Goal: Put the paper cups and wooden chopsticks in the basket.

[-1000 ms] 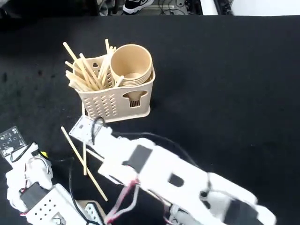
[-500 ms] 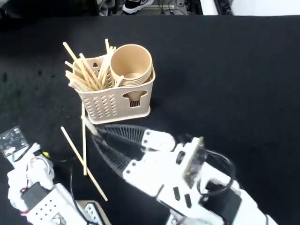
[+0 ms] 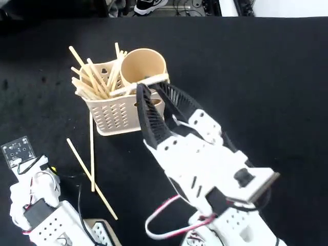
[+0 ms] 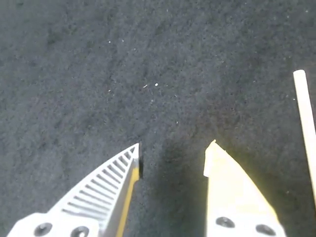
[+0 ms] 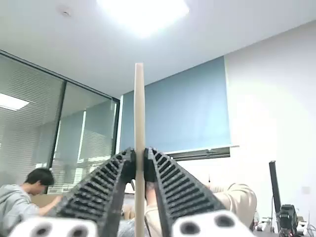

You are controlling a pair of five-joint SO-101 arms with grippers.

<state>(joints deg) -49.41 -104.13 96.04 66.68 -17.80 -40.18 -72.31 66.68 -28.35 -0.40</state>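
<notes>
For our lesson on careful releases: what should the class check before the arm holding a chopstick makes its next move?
1. The right gripper shut on the held chopstick: ok.
2. Held chopstick over the basket: ok in the high view; its height, cannot tell.
3. The paper cups in the basket: ok.
4. All chopsticks in: not ok, two loose chopsticks lie on the table.
5. The left gripper open and empty: ok.

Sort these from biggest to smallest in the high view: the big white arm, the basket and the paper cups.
Largest: the right arm, but it is nearer the camera, so that's unsure.
Then the basket.
Smallest: the paper cups.
</notes>
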